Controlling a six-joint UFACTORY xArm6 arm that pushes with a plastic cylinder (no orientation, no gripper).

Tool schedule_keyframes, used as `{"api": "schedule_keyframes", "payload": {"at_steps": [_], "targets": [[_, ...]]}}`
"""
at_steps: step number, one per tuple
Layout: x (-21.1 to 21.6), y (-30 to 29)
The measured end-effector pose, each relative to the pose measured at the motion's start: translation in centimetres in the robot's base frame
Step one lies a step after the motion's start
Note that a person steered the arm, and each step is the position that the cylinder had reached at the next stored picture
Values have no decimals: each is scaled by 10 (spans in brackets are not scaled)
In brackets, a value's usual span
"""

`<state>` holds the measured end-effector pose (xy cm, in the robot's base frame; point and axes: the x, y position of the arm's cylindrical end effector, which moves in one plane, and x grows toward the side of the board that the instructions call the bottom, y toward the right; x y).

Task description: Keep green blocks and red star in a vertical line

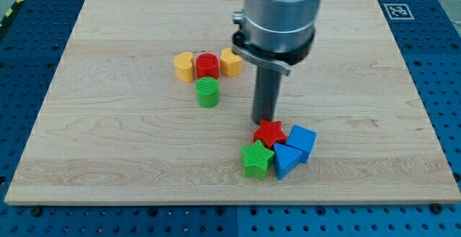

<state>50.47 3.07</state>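
A red star lies low in the view, right of centre. A green star touches it just below and to the left. A green cylinder stands apart, up and to the left. My tip is just above the red star, at its upper edge, about touching it. The green cylinder is well to the tip's left.
Two blue blocks, a cube and a smaller one, press against the red star's right. Above the green cylinder sits a row: a yellow block, a red cylinder, a yellow block. The wooden board ends near the green star.
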Motion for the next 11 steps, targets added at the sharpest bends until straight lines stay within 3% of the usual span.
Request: {"api": "schedule_keyframes", "payload": {"at_steps": [5, 6, 8, 9, 10, 11], "targets": [[43, -55], [65, -44], [70, 3], [70, -20], [63, -83], [26, -126]]}}
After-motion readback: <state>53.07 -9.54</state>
